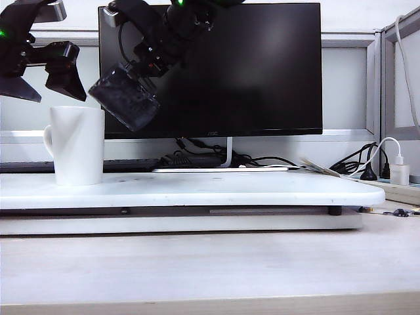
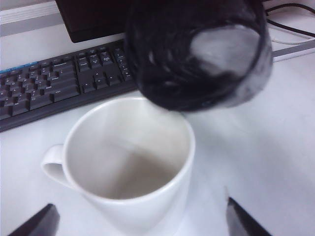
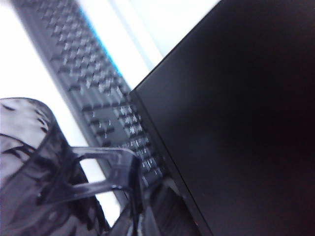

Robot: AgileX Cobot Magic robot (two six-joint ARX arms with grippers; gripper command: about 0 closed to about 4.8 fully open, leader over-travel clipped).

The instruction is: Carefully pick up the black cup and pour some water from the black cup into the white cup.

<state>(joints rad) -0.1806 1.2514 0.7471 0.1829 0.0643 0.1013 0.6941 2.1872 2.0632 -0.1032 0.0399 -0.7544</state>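
Crinkled black cup [image 1: 126,97] in right gripper's [image 1: 147,62] clamped jaws, left gripper [image 1: 41,75] wide beside glossy white cup [image 1: 77,144].

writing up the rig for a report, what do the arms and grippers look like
Both arms are matte black. The left gripper has broad, wedge-shaped black fingers and a green indicator light on the arm. The right gripper is black and blocky, with a black cable looping beside it and a green light above.

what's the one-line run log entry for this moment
phase: pouring | right gripper: shut on black cup, tilted over white cup | left gripper: open, above white cup | water: not discernible
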